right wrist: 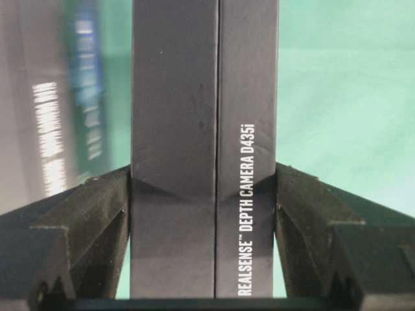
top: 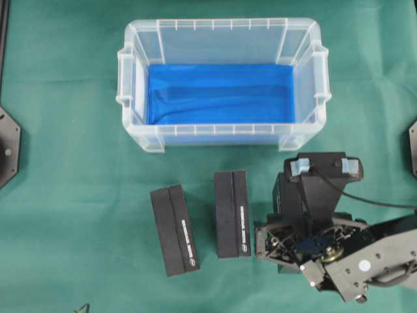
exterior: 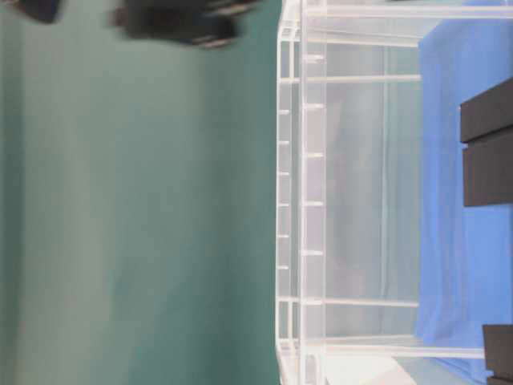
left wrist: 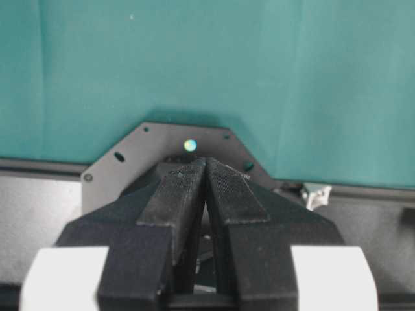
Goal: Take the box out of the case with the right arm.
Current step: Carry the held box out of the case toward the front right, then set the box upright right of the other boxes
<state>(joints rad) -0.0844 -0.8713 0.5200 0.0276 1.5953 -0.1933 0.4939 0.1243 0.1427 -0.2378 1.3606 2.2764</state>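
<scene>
Box (right wrist: 204,149) sits clamped between the right gripper (right wrist: 204,214) fingers (right wrist: 84,220), outside the case (top: 221,130). Left gripper (left wrist: 206,188) fingers are pressed together.

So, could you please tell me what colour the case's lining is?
Bright blue sheet, clearest in the overhead view.

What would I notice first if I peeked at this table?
Probably the big clear case at the back with its bright blue lining and nothing inside. In front of it two black boxes lie on the green table, and the right gripper grips a third one.
</scene>
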